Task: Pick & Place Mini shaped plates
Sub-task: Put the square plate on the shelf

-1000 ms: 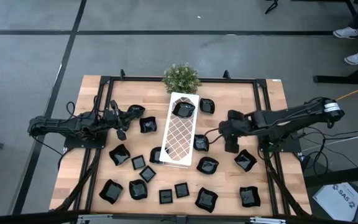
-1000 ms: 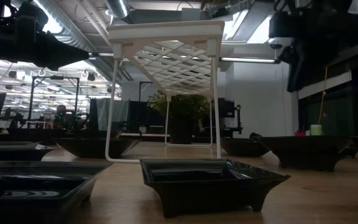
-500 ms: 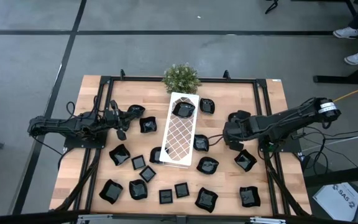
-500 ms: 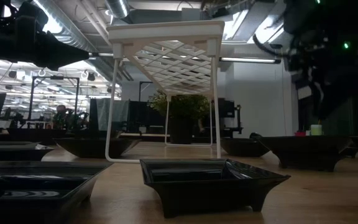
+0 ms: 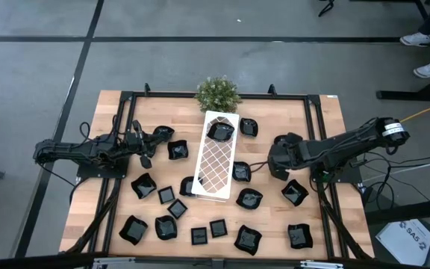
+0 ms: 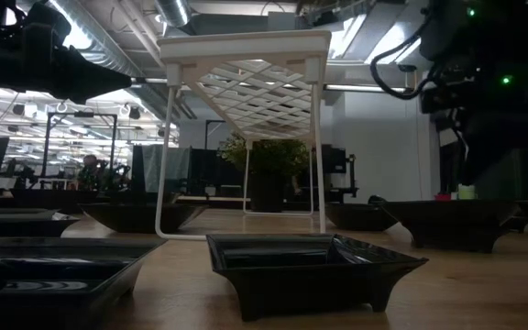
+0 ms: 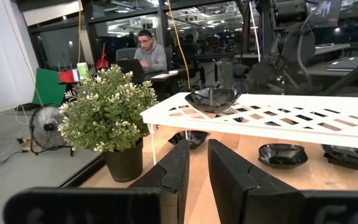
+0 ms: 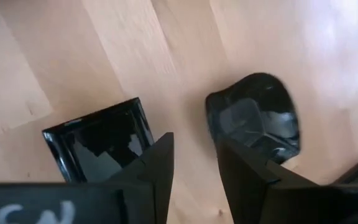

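The wooden table [image 5: 316, 123] carried the long white tray [image 5: 216, 158], raised on legs and running lengthwise down the table's middle. A green potted plant [image 5: 217, 92] stood just beyond the tray's far end. The mini shaped plates [image 5: 246, 239] lay scattered on the wood on both sides of the tray and past its near end, and one black plate [image 5: 220, 131] sat on the tray's far end.

The right gripper [image 5: 278, 166] hung low to the right of the tray, its fingers [image 8: 246, 177] set narrowly apart and holding nothing, pointing down at bare wood between a square plate [image 8: 99, 147] and a rounded plate [image 8: 253, 119].

The left gripper [image 5: 145, 155] waited to the left of the tray, its fingers [image 7: 230, 174] close together with only a slim gap, empty.
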